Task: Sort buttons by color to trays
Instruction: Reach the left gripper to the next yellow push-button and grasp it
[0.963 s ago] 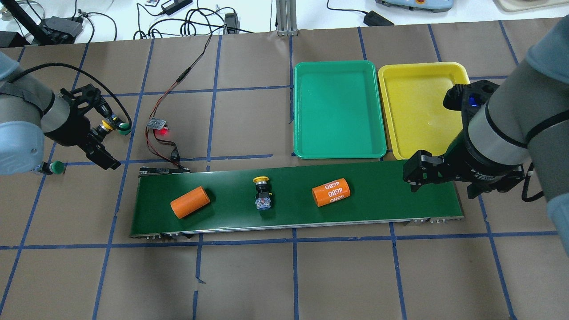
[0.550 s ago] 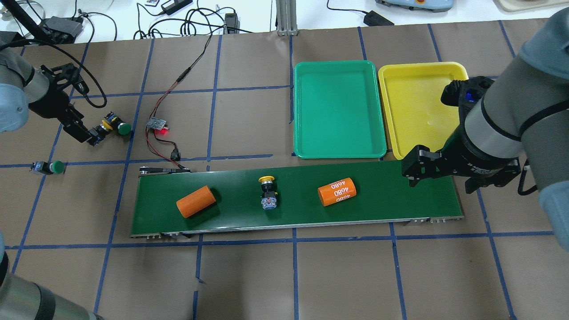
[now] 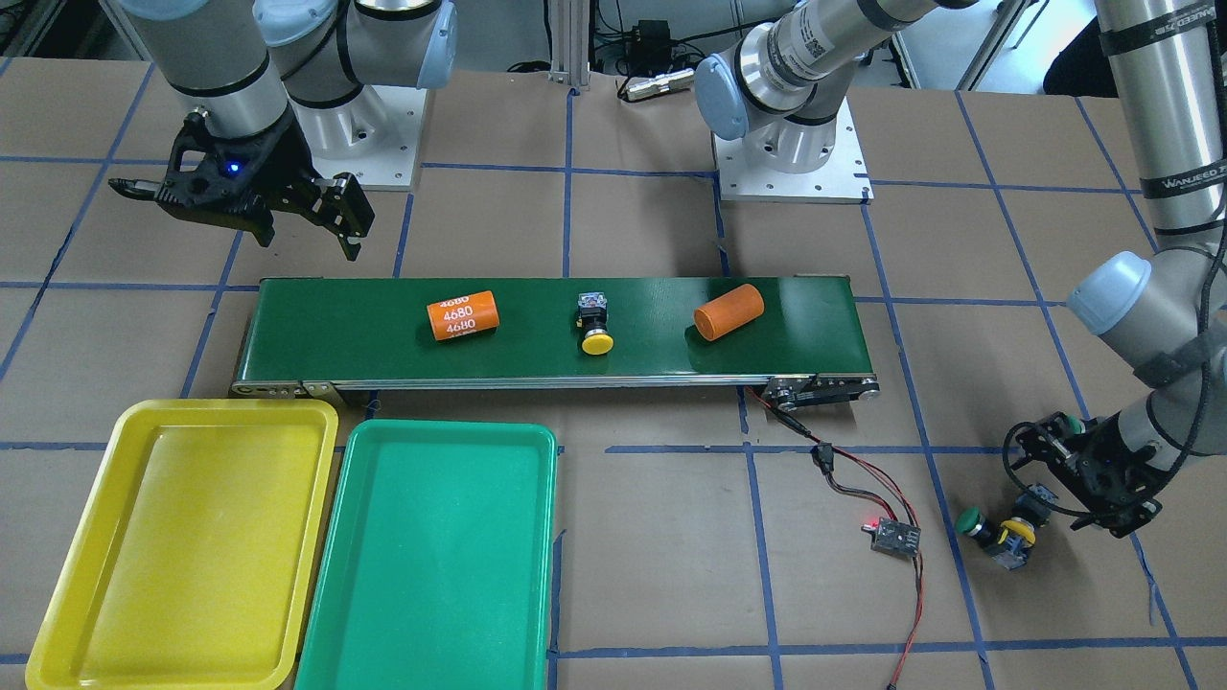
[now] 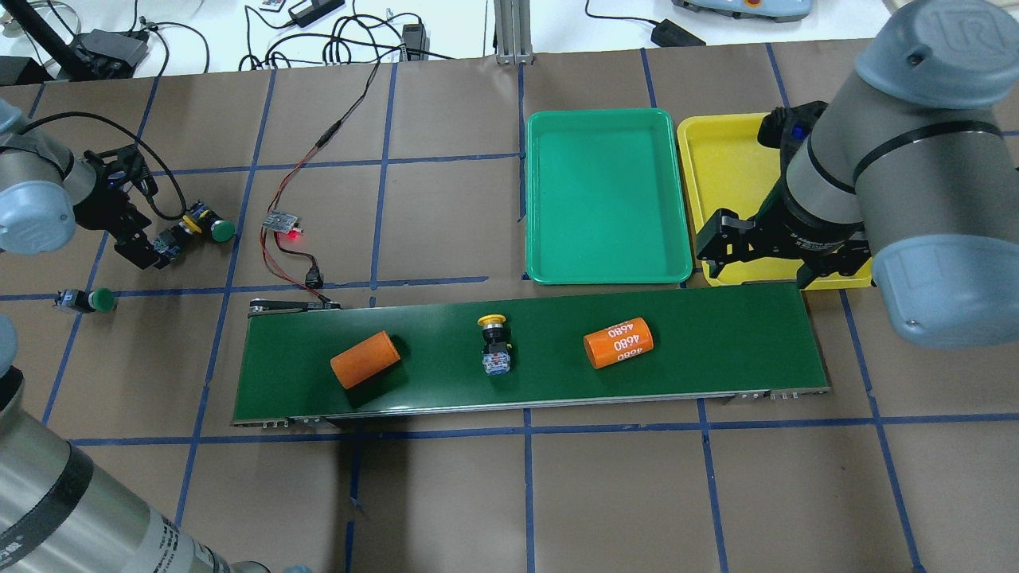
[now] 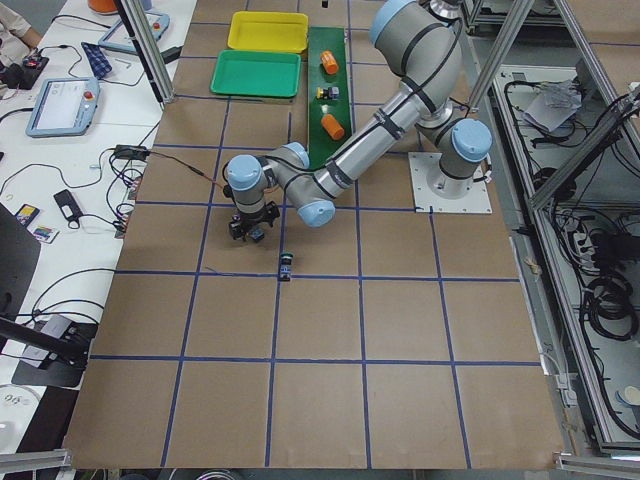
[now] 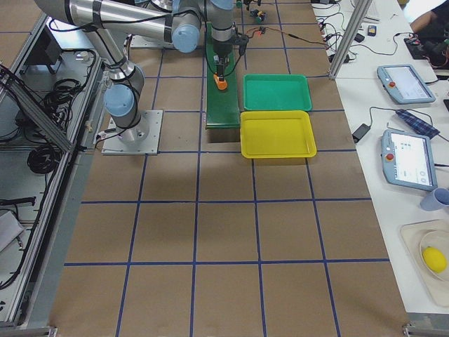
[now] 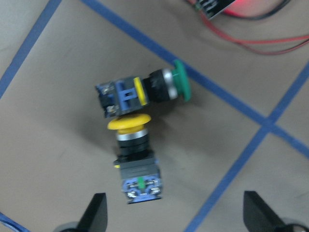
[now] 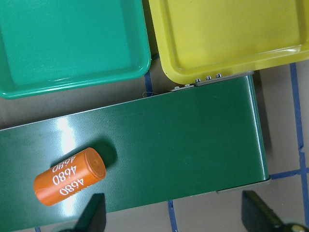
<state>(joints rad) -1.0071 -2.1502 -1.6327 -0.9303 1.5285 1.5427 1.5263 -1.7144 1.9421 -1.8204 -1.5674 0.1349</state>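
Note:
A yellow button point(image 4: 493, 342) lies on its side on the dark-green belt point(image 4: 716, 342). On the paper at the left, a yellow button point(image 7: 135, 159) and a green button point(image 7: 145, 92) lie touching, also seen overhead point(image 4: 215, 229). A second green button point(image 4: 83, 300) lies alone nearer the robot. My left gripper point(image 4: 139, 239) is open and empty just beside the pair; its fingertips point(image 7: 96, 212) straddle nothing. My right gripper point(image 4: 760, 259) is open and empty high over the right part of the belt. The green tray point(image 4: 605, 195) is beside the yellow tray. Both trays are empty.
Two orange cylinders point(image 4: 365, 360) point(image 4: 618, 343) lie on the belt either side of the yellow button. A small circuit board point(image 4: 283, 223) with a red light and trailing wires lies between the left buttons and the belt's end.
The right gripper moved from over the belt's right end toward the trays, still over the belt. The left gripper shifted left off the button pair. The things on the belt drifted right.

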